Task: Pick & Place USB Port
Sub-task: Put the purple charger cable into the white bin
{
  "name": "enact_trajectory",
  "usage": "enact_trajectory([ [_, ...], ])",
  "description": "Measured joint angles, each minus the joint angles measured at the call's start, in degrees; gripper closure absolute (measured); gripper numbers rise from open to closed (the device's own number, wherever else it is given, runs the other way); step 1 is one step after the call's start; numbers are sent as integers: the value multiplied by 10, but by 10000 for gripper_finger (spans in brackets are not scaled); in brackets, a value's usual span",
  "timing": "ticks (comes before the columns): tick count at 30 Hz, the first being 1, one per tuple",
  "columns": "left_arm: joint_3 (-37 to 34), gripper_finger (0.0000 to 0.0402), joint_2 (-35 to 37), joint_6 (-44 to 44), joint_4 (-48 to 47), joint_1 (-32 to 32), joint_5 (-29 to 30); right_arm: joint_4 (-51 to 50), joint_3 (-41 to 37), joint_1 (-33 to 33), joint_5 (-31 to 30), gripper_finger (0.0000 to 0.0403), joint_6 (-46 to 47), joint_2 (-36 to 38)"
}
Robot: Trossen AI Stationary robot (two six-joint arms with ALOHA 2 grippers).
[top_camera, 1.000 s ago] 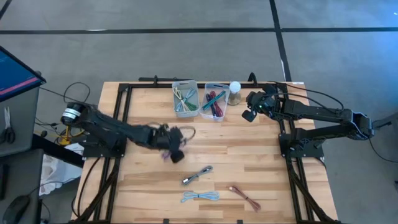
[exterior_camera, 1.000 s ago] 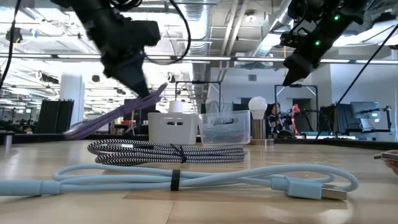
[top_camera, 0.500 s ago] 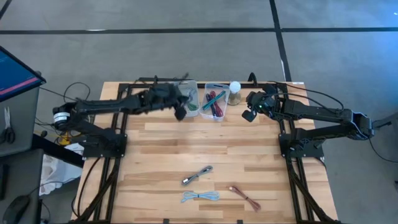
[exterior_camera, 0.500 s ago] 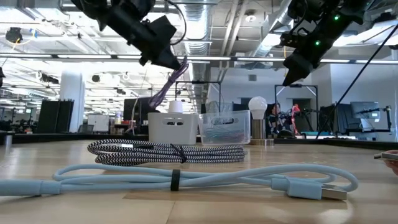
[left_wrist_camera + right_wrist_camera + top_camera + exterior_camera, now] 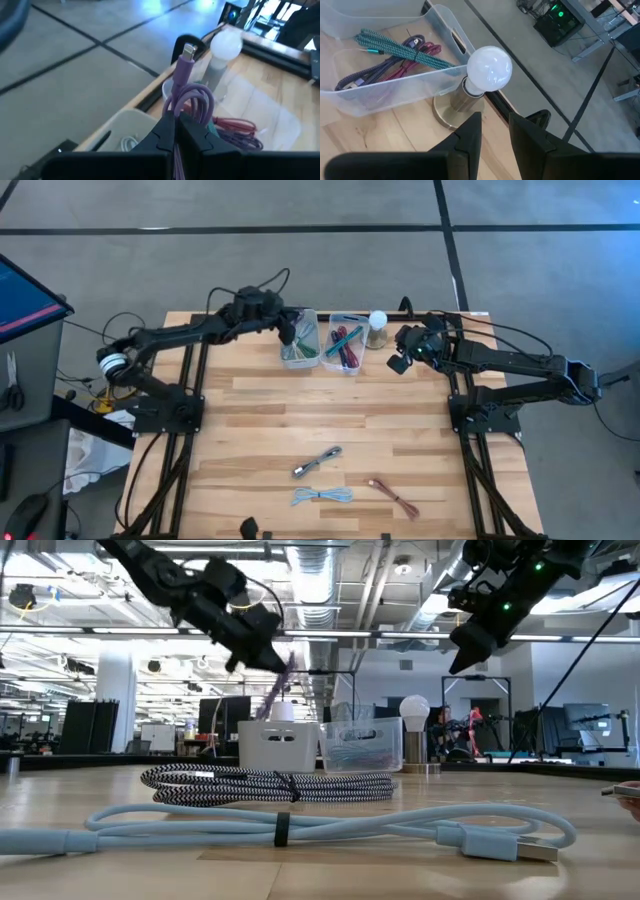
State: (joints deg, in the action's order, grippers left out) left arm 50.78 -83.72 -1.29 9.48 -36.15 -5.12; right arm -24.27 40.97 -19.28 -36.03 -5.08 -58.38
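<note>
Now, view by view.

High view: the left gripper (image 5: 287, 332) hangs over the white plastic bin (image 5: 299, 317) at the desk's twelve o'clock edge. A clear plastic bin (image 5: 345, 344) of coloured cables sits just beside it toward three o'clock. The right gripper (image 5: 401, 358) waits near the white-globed lamp (image 5: 377, 322). Three cables lie loose toward six o'clock: a black-and-white braided cable (image 5: 316, 461), a pale blue cable (image 5: 320, 496) and a reddish-brown cable (image 5: 391, 494).

Low view: the coiled purple USB cable (image 5: 279, 688) dangles from the left gripper's grip, above the white bin and not yet in it.

Left wrist view: the left fingers (image 5: 162, 135) are pressed together on the purple cable's loop, its plug pointing up and away; bin walls show beneath.

Right wrist view: the right fingers (image 5: 470, 131) stand a little apart with nothing between them, aimed toward the lamp.

Progress: by my reading, the purple cable is carried to the bins but unreleased. The drop remains, and three cables apparently wait to be sorted.
</note>
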Motion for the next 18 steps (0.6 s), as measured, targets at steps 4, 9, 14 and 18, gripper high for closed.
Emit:
enact_trajectory([
  [4, 0, 395, -50, -9, 24, -6, -3, -1, 0, 0, 0, 310, 0, 0],
  [9, 0, 395, -104, -37, 57, -17, -21, -1, 0, 0, 0, 310, 0, 0],
  [14, 0, 391, -131, -51, 62, -25, -26, -2, 0, 0, 0, 310, 0, 0],
  [18, 0, 376, -135, -51, 66, -25, 13, -3, 0, 0, 0, 310, 0, 0],
])
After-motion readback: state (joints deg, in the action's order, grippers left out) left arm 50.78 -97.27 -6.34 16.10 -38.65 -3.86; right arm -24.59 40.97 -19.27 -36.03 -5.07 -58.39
